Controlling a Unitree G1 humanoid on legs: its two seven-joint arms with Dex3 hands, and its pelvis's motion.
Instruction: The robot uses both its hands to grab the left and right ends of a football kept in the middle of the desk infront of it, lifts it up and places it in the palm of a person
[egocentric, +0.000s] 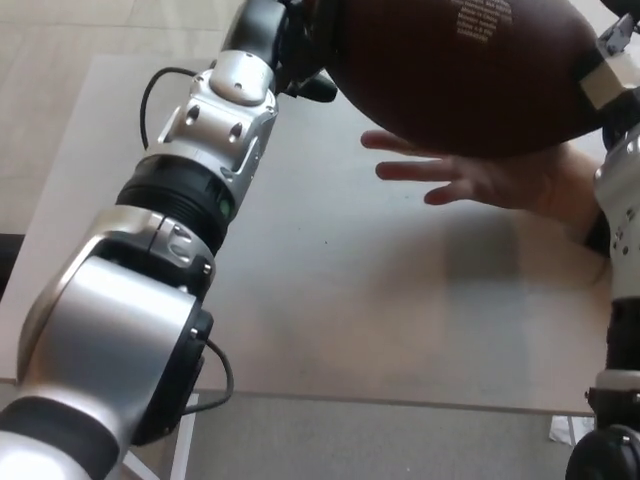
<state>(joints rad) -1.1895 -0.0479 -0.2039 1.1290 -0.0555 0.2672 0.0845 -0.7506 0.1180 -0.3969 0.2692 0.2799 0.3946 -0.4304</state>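
- The dark brown, oval leather football (455, 75) with small white print on its skin is up near the top of the head view, well above the pale grey desk (330, 310), its upper part cut off by the frame edge.
- The robot's left hand (300, 55), black with thick fingers, presses against the ball's left end; a black fingertip shows just under that end, so the hand is grasping the football.
- The left arm, silver and black with a thin black cable (150, 90) looping beside the wrist, runs from the lower left corner up to that hand.
- The robot's right hand (612, 75) is at the ball's right end by the frame edge; a beige block on it touches the ball, and it seems to be holding there, though most of the hand is out of view.
- A person's open hand (490, 175), palm up with fingers spread towards the left, lies directly beneath the football, between ball and desk; whether the ball touches the palm cannot be told.
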